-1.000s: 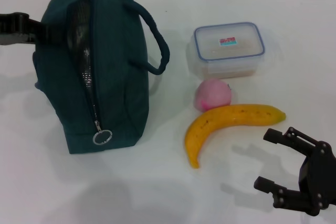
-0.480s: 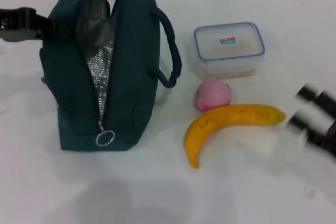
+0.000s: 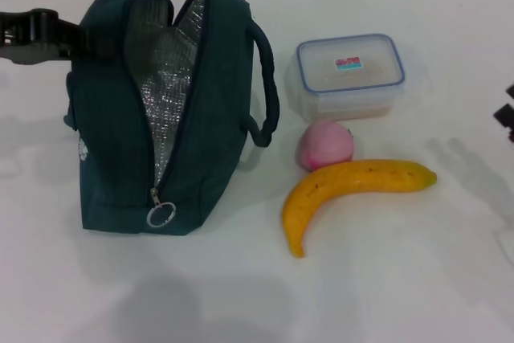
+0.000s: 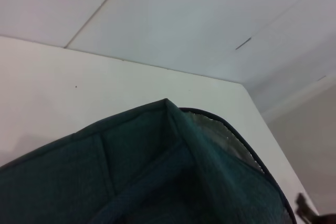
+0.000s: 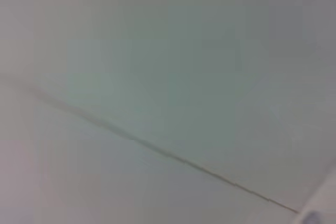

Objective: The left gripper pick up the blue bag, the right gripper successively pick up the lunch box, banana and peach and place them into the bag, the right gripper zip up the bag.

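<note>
Your left gripper (image 3: 68, 38) is at the blue bag's (image 3: 108, 142) far left top corner; you cannot tell whether it is clamped. The bag stands on the white table (image 3: 385, 287), its long axis running from far to near, unzipped, foil lining (image 3: 165, 90) showing, ring pull (image 3: 161, 215) at the near end. The lunch box (image 3: 349, 74) lies to its right, the peach (image 3: 325, 145) just nearer, touching the banana (image 3: 349, 190), whose long axis runs left-right. Your right gripper (image 3: 506, 110) barely shows at the right edge.

The left gripper (image 3: 36, 34) reaches in level at the upper left; the right gripper (image 3: 507, 112) barely shows at the right edge.
</note>
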Robot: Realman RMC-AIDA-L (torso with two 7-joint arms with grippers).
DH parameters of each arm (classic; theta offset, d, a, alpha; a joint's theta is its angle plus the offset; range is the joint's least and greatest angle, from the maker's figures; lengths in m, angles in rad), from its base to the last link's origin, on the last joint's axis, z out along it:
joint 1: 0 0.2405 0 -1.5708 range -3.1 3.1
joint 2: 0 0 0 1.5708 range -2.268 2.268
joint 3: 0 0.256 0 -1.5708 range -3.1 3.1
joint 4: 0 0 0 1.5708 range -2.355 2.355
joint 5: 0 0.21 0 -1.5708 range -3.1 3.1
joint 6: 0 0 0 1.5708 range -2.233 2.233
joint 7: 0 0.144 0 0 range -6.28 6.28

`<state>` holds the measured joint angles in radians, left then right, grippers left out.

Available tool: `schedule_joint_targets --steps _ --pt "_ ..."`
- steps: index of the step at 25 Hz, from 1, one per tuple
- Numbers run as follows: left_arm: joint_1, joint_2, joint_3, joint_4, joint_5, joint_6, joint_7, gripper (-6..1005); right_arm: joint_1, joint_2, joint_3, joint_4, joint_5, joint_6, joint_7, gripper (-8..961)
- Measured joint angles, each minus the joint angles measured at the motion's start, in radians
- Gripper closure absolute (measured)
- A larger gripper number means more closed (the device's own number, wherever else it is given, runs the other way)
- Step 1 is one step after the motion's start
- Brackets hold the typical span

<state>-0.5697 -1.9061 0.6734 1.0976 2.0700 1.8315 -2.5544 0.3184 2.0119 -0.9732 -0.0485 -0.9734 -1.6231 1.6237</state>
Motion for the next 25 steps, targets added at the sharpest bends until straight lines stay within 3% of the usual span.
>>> schedule_joint_targets --steps 8,25 --pt "-0.009 -0.012 0.008 0.006 -0.031 0.000 0.004 956 0.103 0.008 -0.001 0.006 0.003 0.224 0.117 90" --pt "-0.033 -0.014 0.008 0.008 -0.047 -0.005 0.024 956 0.314 0.018 -0.009 0.050 0.014 0.530 0.133 92"
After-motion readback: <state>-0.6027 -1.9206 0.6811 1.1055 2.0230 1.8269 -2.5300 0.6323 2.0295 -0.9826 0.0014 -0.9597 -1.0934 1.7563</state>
